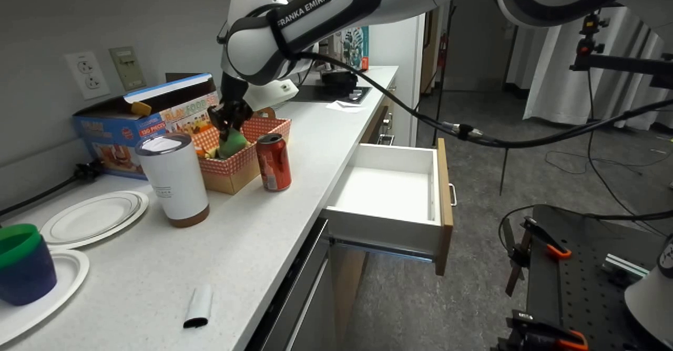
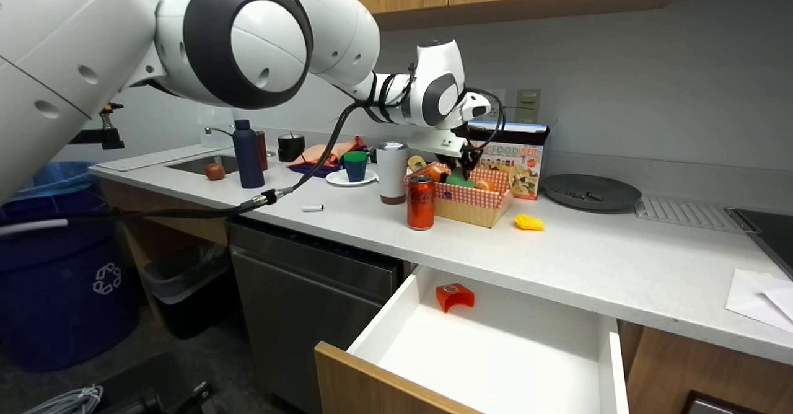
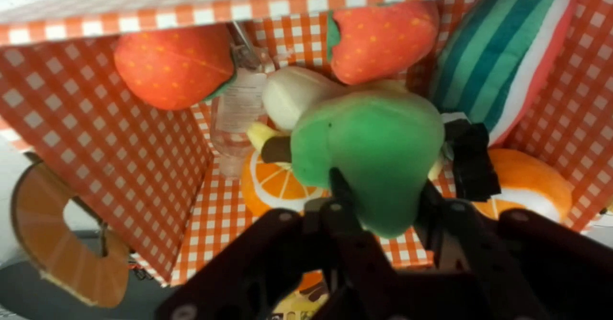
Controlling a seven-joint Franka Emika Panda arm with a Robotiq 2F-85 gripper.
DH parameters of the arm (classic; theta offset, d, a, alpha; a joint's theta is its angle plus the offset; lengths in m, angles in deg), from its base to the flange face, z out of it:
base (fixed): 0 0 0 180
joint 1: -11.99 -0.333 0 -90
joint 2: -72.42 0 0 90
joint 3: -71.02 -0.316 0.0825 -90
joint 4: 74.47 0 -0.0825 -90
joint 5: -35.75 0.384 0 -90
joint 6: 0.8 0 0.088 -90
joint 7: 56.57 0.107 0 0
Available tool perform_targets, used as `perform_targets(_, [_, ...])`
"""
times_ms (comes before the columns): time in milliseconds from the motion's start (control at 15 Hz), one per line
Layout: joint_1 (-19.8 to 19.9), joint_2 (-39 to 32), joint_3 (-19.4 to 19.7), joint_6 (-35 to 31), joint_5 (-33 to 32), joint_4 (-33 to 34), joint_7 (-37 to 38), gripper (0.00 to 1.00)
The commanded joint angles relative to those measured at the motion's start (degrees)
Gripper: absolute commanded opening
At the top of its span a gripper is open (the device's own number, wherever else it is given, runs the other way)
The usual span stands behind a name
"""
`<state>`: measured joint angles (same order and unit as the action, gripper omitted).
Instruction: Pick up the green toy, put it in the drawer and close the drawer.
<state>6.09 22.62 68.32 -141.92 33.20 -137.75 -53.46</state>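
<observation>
Wrist view: about to grip the green toy [image 3: 368, 140] by its narrow end in the closing pincer [image 3: 380, 182], inside the gingham basket [image 3: 119, 123]. Could slip loose: soft-looking, tapering, being taken off-centre. Counted: two strawberries [image 3: 175, 66], two orange halves [image 3: 268, 181], one watermelon slice [image 3: 503, 61].

In an exterior view: could topple the red can [image 2: 420, 203], just beside the basket, by swinging out low. Counted: one can, one white tumbler [image 2: 392, 171], one orange-red piece [image 2: 454, 292] inside the pulled-out drawer [image 2: 495, 352].

In an exterior view: could lose the toy on the worktop [image 1: 257, 235] by releasing short; could snag the black cable [image 1: 462, 131] when closing the drawer, cannot tell the gap. Counted: one green-rimmed cup [image 1: 26, 267], one play-food box [image 1: 147, 125].
</observation>
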Motion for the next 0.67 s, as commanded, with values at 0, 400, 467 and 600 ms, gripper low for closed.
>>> perform_targets(0, [-1.02, 4.46, 2.09, 3.95, -0.33, -1.68, 2.62, 0.05])
perform_targets(400, [-1.33, 15.86, 4.19, 8.45, -1.54, -9.41, 5.80, 0.03])
perform_targets(467, [-1.43, 18.72, 4.41, 9.67, -1.76, -12.02, 6.41, 0.03])
perform_targets(600, [-1.81, 24.25, 5.24, 11.33, -3.08, -18.12, 7.90, 0.03])
